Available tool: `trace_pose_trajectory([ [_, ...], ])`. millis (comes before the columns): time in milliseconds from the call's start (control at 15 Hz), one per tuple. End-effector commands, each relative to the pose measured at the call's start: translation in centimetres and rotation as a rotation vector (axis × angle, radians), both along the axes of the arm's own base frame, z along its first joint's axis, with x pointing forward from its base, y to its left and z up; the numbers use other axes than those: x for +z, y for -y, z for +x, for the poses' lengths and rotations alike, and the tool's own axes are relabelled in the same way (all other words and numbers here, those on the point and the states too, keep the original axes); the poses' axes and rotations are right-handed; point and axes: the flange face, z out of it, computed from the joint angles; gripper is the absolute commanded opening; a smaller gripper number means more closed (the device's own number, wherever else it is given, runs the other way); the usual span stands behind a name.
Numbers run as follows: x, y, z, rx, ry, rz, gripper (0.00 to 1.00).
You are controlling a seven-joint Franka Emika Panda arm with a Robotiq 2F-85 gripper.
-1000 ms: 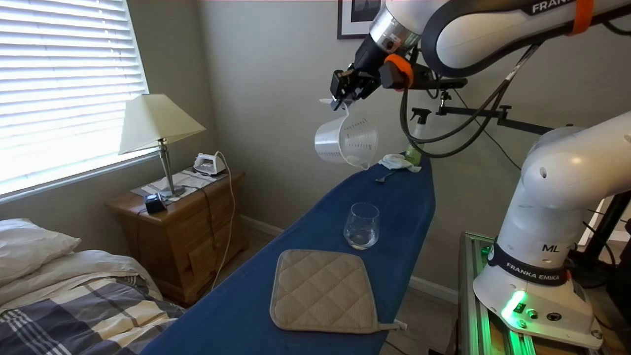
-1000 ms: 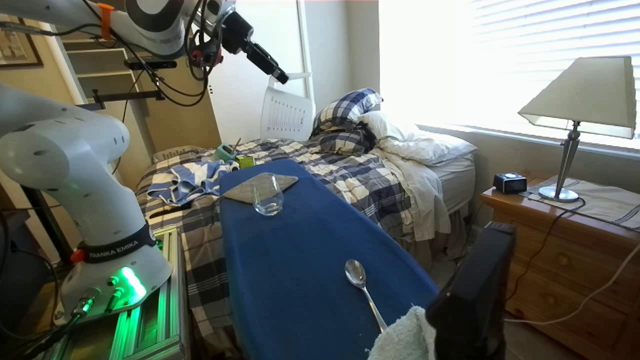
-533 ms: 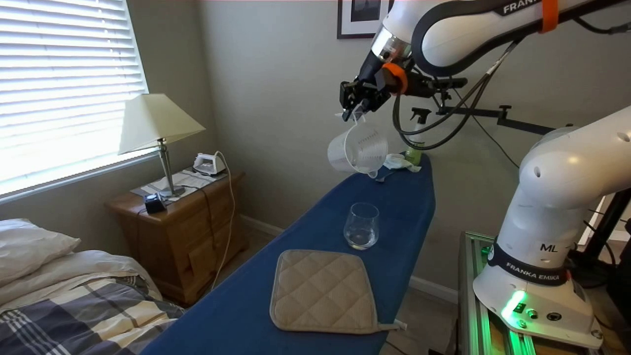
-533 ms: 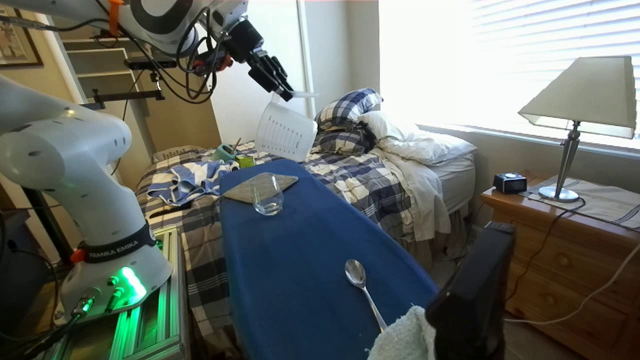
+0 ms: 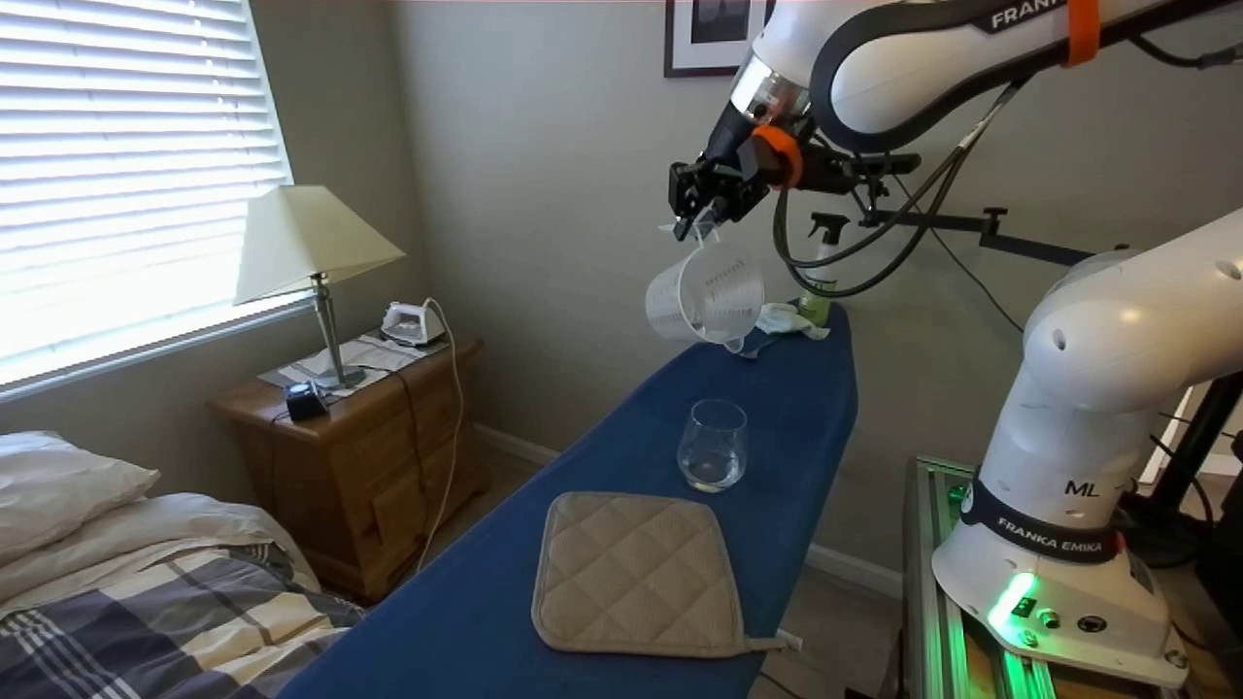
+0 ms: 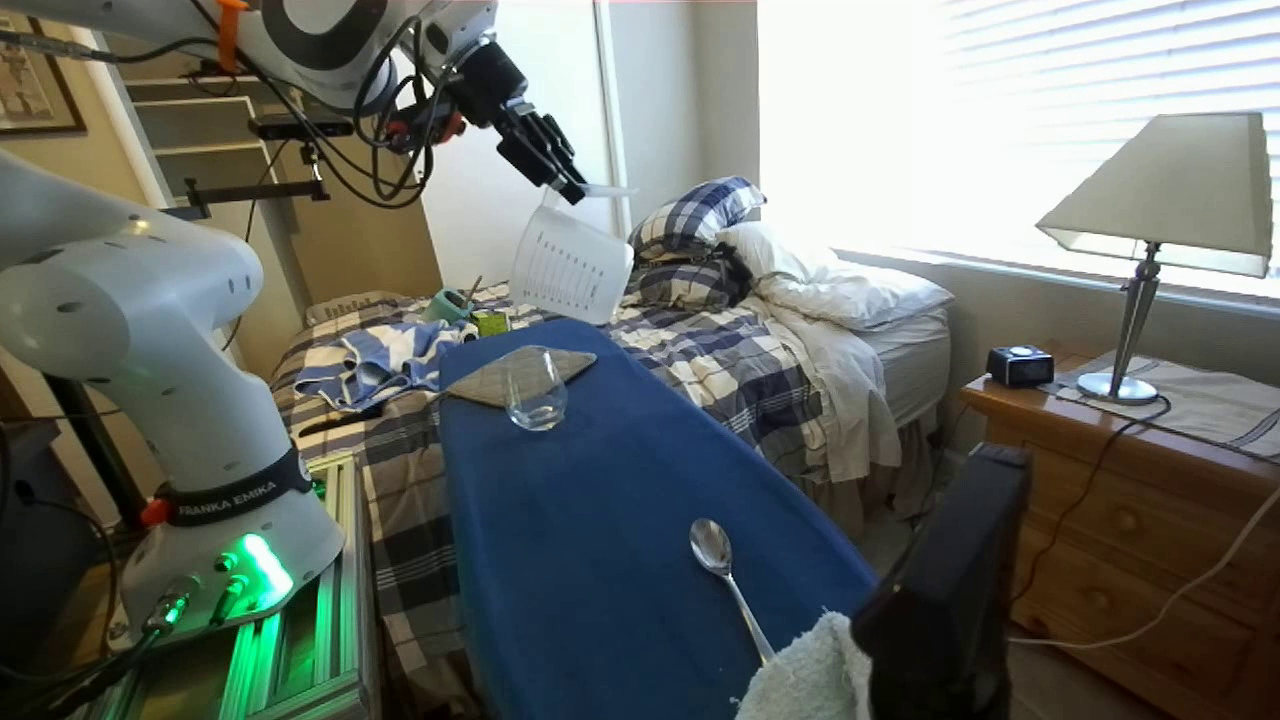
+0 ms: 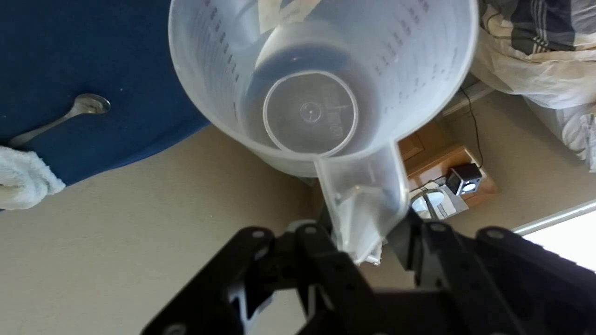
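Measuring jug (image 5: pixel 704 294), translucent and graduated, suspended in midair, tilted with spout (image 5: pixel 734 344) low; probably light, stiff and rather slippery but not fragile, best taken by the narrow handle (image 7: pixel 365 181) opposite the spout. Pinched by that handle in the claw (image 5: pixel 699 223), spread no wider than its thickness. Beyond, at a lower level, ironing board (image 6: pixel 620 490) bearing a glass tumbler (image 5: pixel 713 456), apart from the jug.

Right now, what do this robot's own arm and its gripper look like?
The arm is white and smoothly rounded, with a silver collar and orange straps. Black cables loop from it. A black band at the foot reads FRANKA EMIKA, between a green light and the letters ML. The gripper is black and angular.
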Motion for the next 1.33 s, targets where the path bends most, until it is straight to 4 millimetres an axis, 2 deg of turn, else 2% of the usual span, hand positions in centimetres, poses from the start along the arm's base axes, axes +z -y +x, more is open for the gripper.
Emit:
trace_pose_trajectory([
  [0, -1.2, 3.1, 1.5, -0.135, -0.025, -0.007, 0.07],
  [200, -2.6, 6.5, 2.2, -0.277, -0.083, 0.016, 0.07],
  [400, -3.7, 9.0, 2.8, -0.389, -0.142, 0.069, 0.07],
  [667, -4.9, 11.2, 3.4, -0.517, -0.208, 0.182, 0.07],
  [1267, -6.5, 16.1, 3.9, -0.680, -0.200, 0.373, 0.07],
])
